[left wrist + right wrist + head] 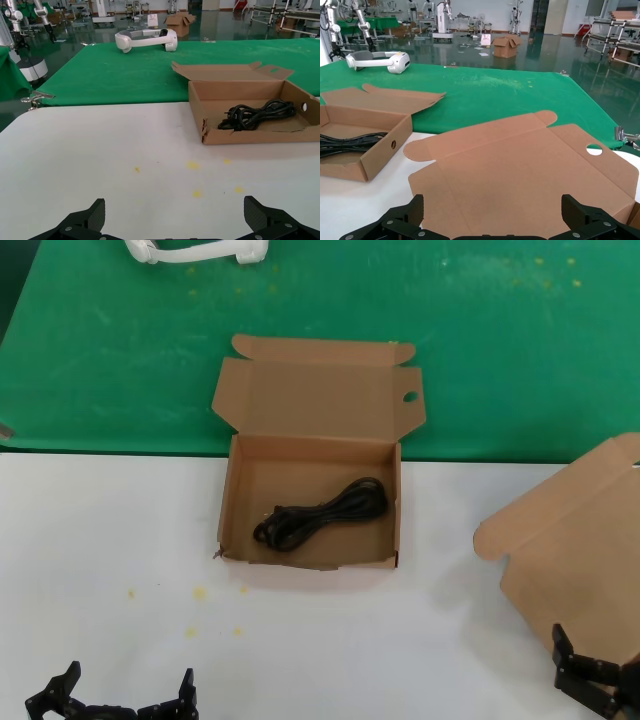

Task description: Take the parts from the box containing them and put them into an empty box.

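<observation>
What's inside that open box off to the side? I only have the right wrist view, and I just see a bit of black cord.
Observer: The head view shows one coiled black cable bundle lying in the open box, with nothing else inside.
Operator: And where's the left gripper?
Observer: The left gripper is open, low over the white table. It is nearer the robot than that box and clear of it.

You have the box (312, 502) mid-worktop (100, 540) with a cable bundle (322, 512) lying in it. A second box (575, 540) sits well right and nearer. A headset (195, 250) lies far left.
</observation>
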You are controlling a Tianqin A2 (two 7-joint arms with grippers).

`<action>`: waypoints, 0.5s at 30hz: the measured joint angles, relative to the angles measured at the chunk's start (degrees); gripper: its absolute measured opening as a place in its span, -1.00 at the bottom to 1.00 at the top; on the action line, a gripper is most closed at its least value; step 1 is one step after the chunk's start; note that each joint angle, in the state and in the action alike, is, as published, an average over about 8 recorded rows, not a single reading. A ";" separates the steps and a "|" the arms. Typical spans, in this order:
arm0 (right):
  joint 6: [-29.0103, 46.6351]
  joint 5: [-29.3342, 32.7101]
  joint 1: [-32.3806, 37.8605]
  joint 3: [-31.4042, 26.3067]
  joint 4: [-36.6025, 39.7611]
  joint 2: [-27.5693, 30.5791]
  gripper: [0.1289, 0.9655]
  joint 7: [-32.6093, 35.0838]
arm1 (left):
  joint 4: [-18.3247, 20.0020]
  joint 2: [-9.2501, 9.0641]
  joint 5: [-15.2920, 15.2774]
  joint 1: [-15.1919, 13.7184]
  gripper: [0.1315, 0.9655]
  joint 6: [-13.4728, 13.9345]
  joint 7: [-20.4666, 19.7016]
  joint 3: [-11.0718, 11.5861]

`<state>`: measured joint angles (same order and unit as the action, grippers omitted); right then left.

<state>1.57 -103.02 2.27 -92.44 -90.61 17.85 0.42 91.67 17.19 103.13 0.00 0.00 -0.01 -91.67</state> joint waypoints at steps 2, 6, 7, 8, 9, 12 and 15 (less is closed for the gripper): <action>-0.06 0.00 -0.09 0.03 -0.04 -0.02 1.00 -0.02 | 0.00 0.00 0.00 0.00 1.00 0.00 0.00 0.00; -0.18 -0.01 -0.26 0.09 -0.12 -0.07 1.00 -0.05 | 0.00 0.00 0.00 0.00 1.00 0.00 0.00 0.00; -0.21 -0.02 -0.30 0.10 -0.14 -0.09 1.00 -0.06 | 0.00 0.00 0.00 0.00 1.00 0.00 0.00 0.00; -0.24 -0.02 -0.35 0.12 -0.16 -0.10 1.00 -0.07 | 0.00 0.00 0.00 0.00 1.00 0.00 0.00 0.00; -0.27 -0.02 -0.39 0.13 -0.18 -0.11 1.00 -0.07 | 0.00 0.00 0.00 0.00 1.00 0.00 0.00 0.00; -0.36 -0.03 -0.52 0.17 -0.24 -0.15 1.00 -0.10 | 0.00 0.00 0.00 0.00 1.00 0.00 0.00 0.00; -0.45 -0.03 -0.65 0.22 -0.31 -0.19 1.00 -0.12 | 0.00 0.00 0.00 0.00 1.00 0.00 0.00 0.00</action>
<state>1.12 -103.05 1.61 -92.22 -90.91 17.66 0.30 91.67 17.19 103.13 0.00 0.00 0.00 -91.67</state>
